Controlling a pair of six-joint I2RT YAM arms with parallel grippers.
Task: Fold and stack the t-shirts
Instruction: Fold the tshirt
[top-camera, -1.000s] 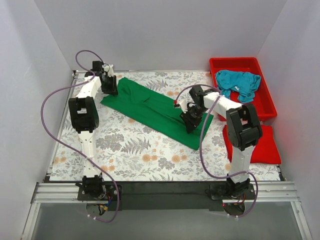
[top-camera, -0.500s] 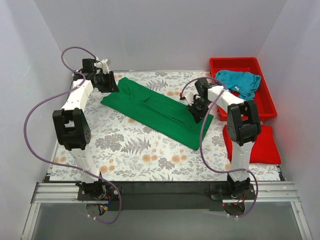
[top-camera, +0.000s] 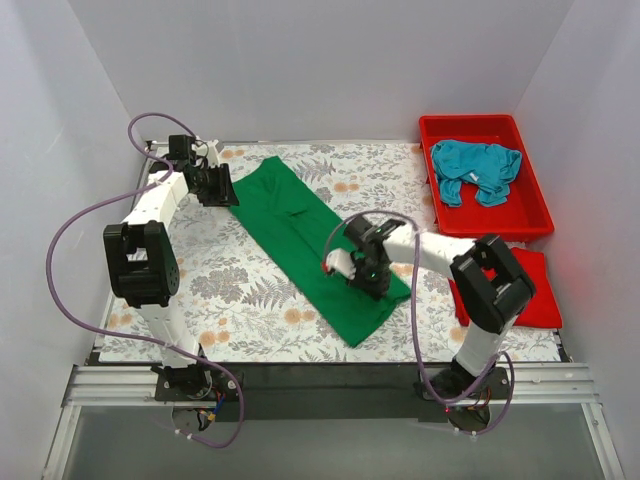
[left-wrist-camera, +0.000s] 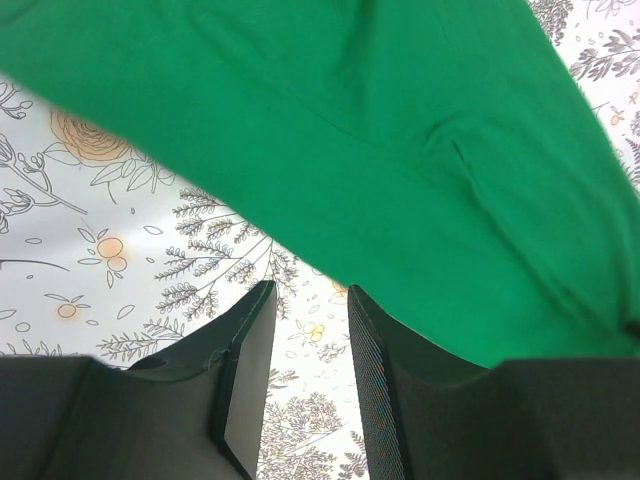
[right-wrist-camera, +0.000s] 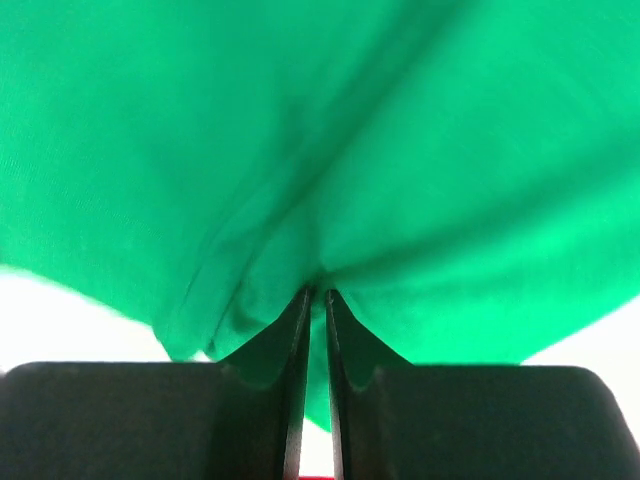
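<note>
Jaws of the right gripper (right-wrist-camera: 314, 293) are pressed together, and a small bunch of the green t-shirt (top-camera: 296, 220) is pinched between them; creases are seen to run out from the tips toward 12 o'clock in the wrist view. In the top view this pinch is placed on the lower half of the shirt, near its edge at 3 o'clock.

The left gripper (left-wrist-camera: 305, 300) is kept at a narrow opening with nothing inside; only the floral tablecloth (top-camera: 250, 290) is visible between its fingers. The green edge lies just beyond the fingertips, at 12 o'clock, and is not touched.

The green t-shirt is spread as a long folded band across the table, from 11 o'clock down to 5 o'clock. The teal t-shirt (top-camera: 478, 168) is left crumpled in the red tub (top-camera: 470, 122), at 2 o'clock of the table, well apart.

It is judged that the grip is the weak point. Only a little fabric is taken, so it may slip out if the arm is pulled fast. Because the far end is not held by the left gripper, the whole band may be dragged and wrinkled instead of folded. A crooked fold would then be carried into the stack.
</note>
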